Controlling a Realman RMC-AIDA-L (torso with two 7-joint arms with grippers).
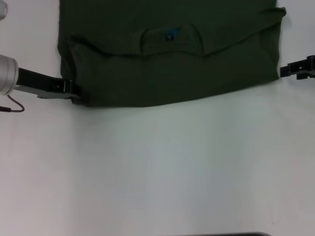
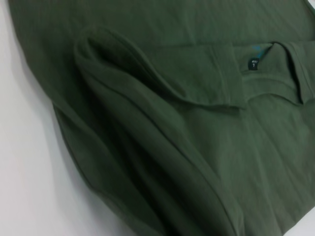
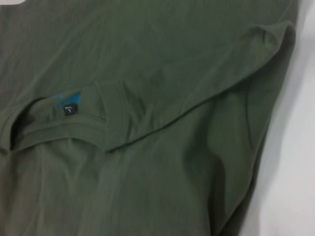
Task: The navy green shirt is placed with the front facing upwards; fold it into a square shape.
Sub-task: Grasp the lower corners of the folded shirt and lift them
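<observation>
The navy green shirt [image 1: 167,64] lies at the far side of the white table, its top part folded over so the collar and the small neck tag [image 1: 170,35] face up. The "FREE!" lettering is hidden. My left gripper [image 1: 75,94] is at the shirt's near left corner, shut on the fabric. In the left wrist view the shirt [image 2: 162,147] rises in a thick fold toward the camera. My right gripper [image 1: 288,71] is open just off the shirt's right edge, not touching it. The right wrist view shows the collar and tag [image 3: 70,110] and a sleeve fold [image 3: 266,39].
The white table [image 1: 162,172] stretches from the shirt's near hem to the front edge. A thin brown cable [image 1: 15,105] hangs by my left arm. A dark strip [image 1: 231,234] shows at the table's front edge.
</observation>
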